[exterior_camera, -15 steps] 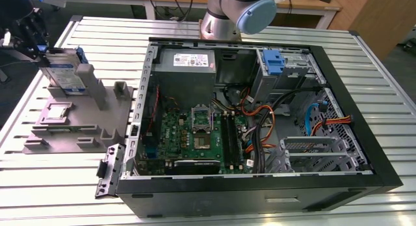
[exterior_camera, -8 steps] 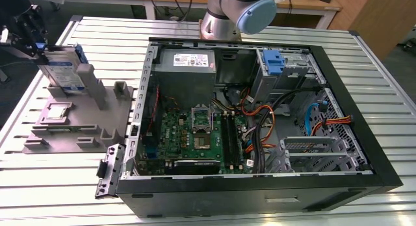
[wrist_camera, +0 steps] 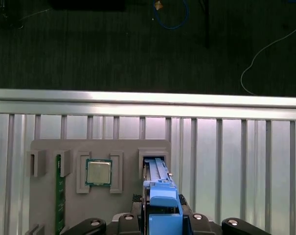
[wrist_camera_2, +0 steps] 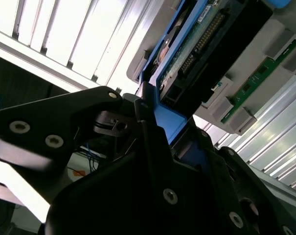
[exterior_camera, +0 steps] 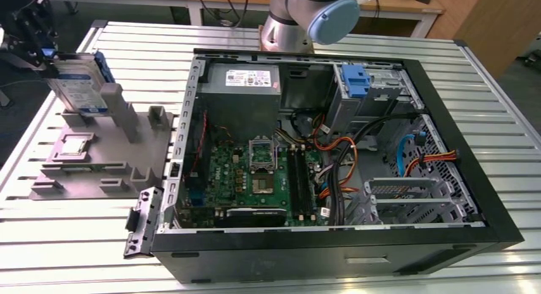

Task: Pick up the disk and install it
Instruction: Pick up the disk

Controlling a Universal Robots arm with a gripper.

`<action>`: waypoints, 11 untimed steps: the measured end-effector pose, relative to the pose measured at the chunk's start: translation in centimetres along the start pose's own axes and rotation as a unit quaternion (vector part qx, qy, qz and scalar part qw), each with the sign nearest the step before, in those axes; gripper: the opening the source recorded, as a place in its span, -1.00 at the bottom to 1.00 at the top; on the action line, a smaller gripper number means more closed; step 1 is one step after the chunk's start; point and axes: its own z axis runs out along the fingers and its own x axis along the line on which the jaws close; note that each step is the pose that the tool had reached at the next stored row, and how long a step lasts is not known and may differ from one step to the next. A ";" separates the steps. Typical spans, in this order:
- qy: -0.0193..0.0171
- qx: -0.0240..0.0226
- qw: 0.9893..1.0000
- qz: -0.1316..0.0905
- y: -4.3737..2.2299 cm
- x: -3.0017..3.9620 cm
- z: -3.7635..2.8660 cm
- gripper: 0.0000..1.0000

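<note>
The disk stands on edge over the back corner of the grey fixture, at the exterior view's left. Its silver face carries a white-and-blue label, with a blue rail along one side. My black gripper is at its upper end, shut on it. In the second wrist view the fingers clamp the blue rail, and the disk's green circuit board faces the camera. In the first wrist view the disk sits between the gripper and a fixture slot; whether it rests in the slot I cannot tell.
The open computer case lies on the slatted table at the exterior view's right, with a power supply, a motherboard, cables and a blue bracket in the drive bay. The fixture also holds a processor and a memory stick.
</note>
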 end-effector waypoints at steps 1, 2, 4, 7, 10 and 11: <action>0.000 0.000 1.000 0.000 0.00 0.00 -0.11 -0.27; 0.000 0.000 1.000 0.000 0.00 -0.01 -0.21 -0.27; 0.000 0.000 1.000 0.000 0.01 -0.01 -0.36 -0.27; 0.000 0.000 1.000 0.000 0.01 -0.02 -0.39 -0.27; 0.000 0.000 1.000 0.000 0.01 -0.02 -0.42 -0.27; 0.000 0.000 1.000 0.000 0.01 -0.02 -0.41 -0.27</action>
